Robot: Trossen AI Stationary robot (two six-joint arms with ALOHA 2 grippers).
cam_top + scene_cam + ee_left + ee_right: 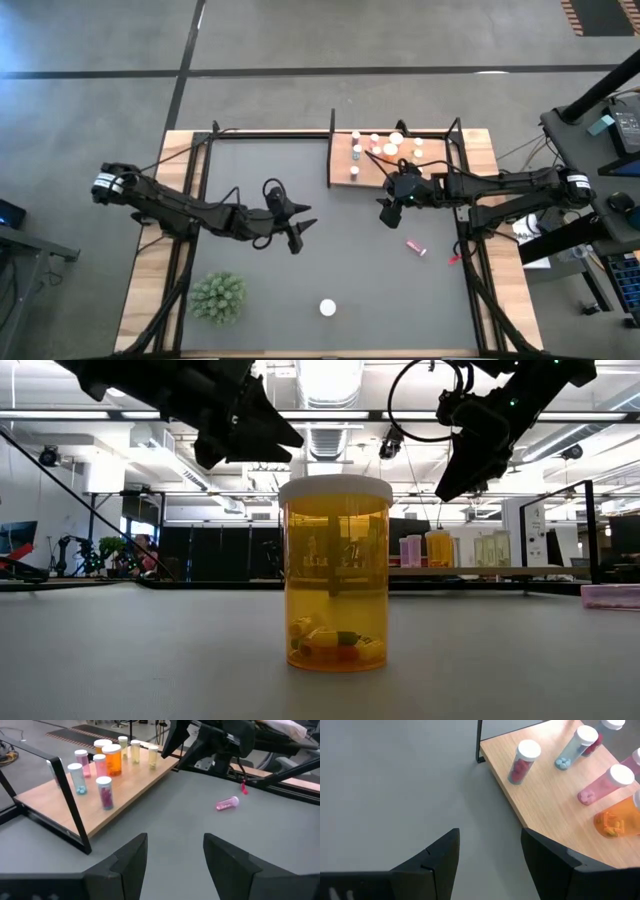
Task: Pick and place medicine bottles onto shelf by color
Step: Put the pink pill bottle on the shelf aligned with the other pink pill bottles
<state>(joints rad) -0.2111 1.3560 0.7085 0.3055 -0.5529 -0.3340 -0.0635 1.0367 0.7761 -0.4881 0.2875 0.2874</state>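
The left gripper [297, 236] hangs above the middle of the dark grey mat [260, 300]. In its wrist view its two fingers [131, 857] stand parted with bare mat between them, holding and touching nothing. The right gripper [388, 213] hangs above the mat just off the shelf's near edge. Its fingers [442, 854] are likewise parted over bare mat and grip nothing.

The shelf [340, 160], a light-brown board with thin black posts, sits in the mat's far right corner. On it stand about a dozen medicine bottles [396, 140] with white caps, among them an orange bottle [112, 760], pink ones and pale ones. In the right wrist view a red-filled bottle [522, 761] stands nearest the shelf's corner, close to a black post.

Off the shelf, a pink bottle [416, 247] lies on its side on the mat near the right edge, well apart from both grippers. A white-capped orange bottle [328, 308] stands upright near the mat's near edge, about midway along it; the low view shows pills in its bottom [335, 572]. A spiky green plant [218, 297] sits at the near left corner.

Open mat lies between the two grippers and across the left half.
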